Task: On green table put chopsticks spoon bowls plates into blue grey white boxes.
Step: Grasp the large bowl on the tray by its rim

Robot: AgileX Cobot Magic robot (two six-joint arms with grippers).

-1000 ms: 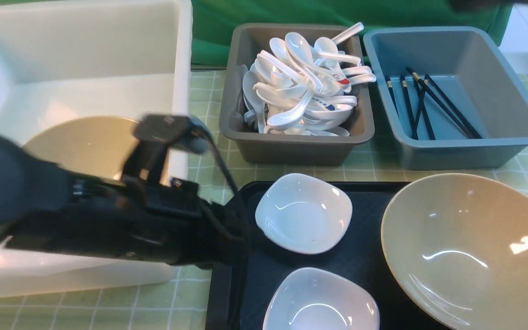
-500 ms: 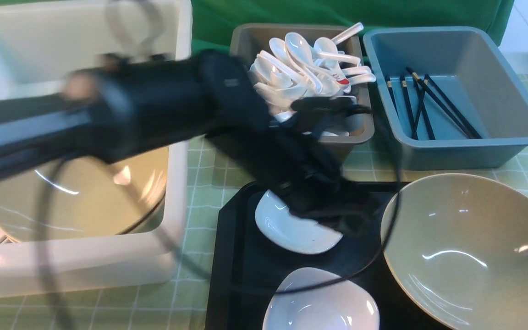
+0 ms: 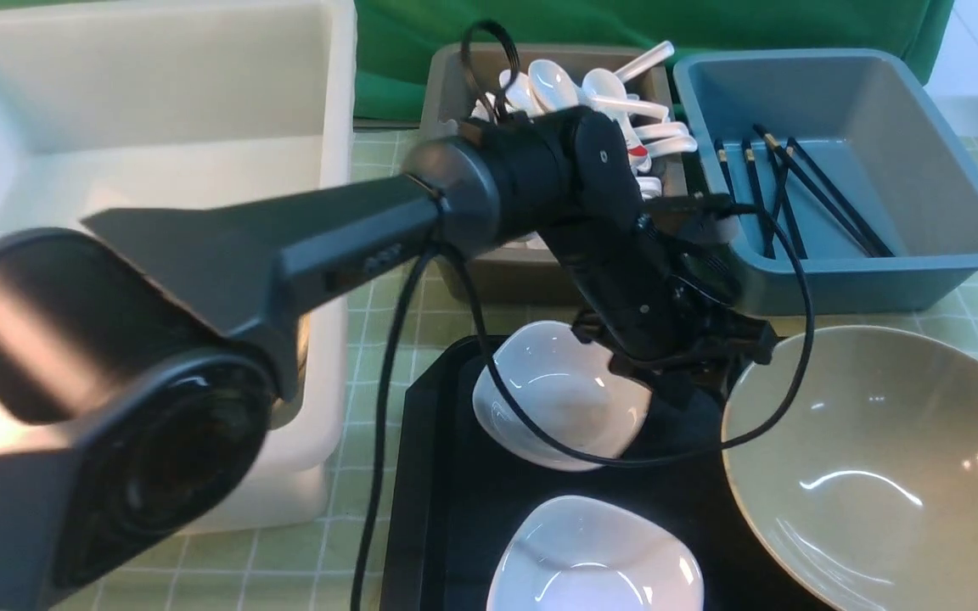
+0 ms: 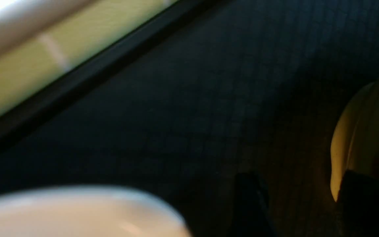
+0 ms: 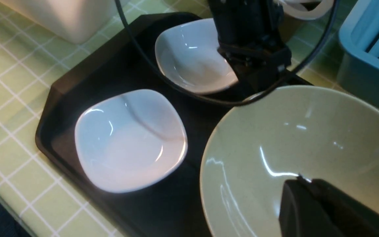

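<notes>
Beige bowl [image 3: 871, 475] to be gripped, bound for the white box [image 3: 338, 127], I judge.
Front view: it lies on the black tray [image 3: 472, 509], beside two small white bowls, with my left pincer [image 3: 693, 382] near its rim. Left wrist view: my fingers stand apart, holding nothing, so next I must straddle that rim, then close. Right wrist view: my right pincer [image 5: 304, 187] is closed over the bowl.
</notes>
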